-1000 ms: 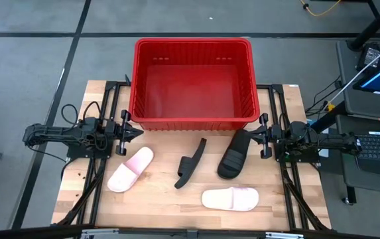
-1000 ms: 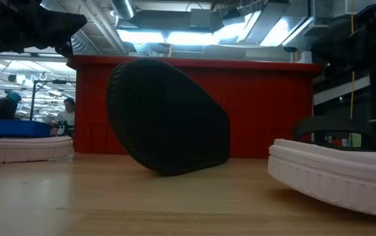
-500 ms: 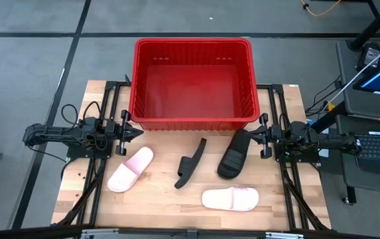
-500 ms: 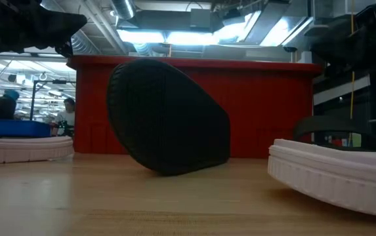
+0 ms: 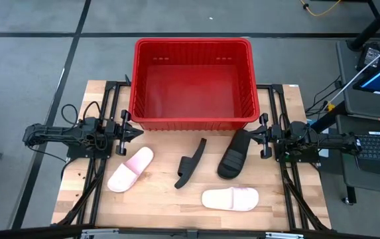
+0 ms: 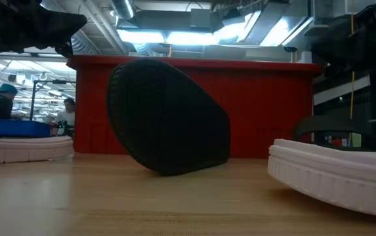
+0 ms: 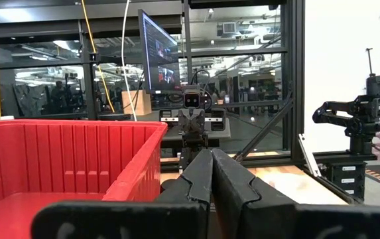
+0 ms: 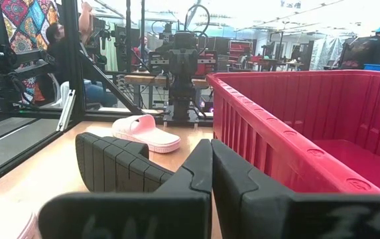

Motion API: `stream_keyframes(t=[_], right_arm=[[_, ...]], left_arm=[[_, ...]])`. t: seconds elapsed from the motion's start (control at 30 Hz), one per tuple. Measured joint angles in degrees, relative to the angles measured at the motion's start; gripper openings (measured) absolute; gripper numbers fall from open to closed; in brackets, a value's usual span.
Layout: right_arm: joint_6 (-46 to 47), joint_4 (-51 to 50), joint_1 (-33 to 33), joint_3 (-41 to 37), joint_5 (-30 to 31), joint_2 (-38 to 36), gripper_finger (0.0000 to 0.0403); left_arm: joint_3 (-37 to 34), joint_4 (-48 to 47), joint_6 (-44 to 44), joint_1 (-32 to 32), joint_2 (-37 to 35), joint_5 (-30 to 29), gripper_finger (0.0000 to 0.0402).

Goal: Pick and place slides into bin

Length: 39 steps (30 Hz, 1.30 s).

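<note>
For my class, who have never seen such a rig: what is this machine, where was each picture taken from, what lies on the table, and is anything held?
It is a robot with two dark arms at a wooden table. One picture looks straight down, one looks level across the tabletop, and one comes from each wrist. The left hand and right hand are shut and hold nothing, waiting at either side of the red bin, which holds no sandals. In front of it lie four sandals: two black slides, one tipped on its edge, and two pink slides.
</note>
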Motion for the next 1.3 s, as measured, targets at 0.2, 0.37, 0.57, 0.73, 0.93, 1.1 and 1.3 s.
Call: stream_keyframes(t=[0.2,0.37,0.57,0.73,0.93,1.1,1.3], right_arm=[[0.0,0.01,0.0,0.0,0.0,0.01,0.0006],[0.02,-0.45,0.0,0.0,0.0,0.0,0.0006],[0.0,-0.48,0.02,0.0,0.0,-0.01,0.0006],[0.01,-0.46,0.01,0.0,0.0,0.0,0.0006],[0.2,-1.71,0.01,0.0,0.0,-0.01,0.0006],[0.17,-3.15,0.01,0.0,0.0,0.0,0.0006],[0.0,-3.49,0.02,0.0,0.0,0.01,0.0006]], left_arm=[[0.02,-0.01,0.0,0.0,0.0,0.01,0.0006],[0.02,0.0,0.0,0.02,-0.01,0.01,0.0006],[0.02,0.01,0.0,0.02,0.0,-0.01,0.0006],[0.0,0.01,-0.04,0.01,-0.01,0.0,0.0006],[0.02,0.03,-1.16,0.0,-0.01,-0.01,0.0006],[0.01,0.04,1.07,0.0,0.01,-0.1,0.0006],[0.02,-1.28,1.22,0.0,-0.01,-1.58,0.0006]])
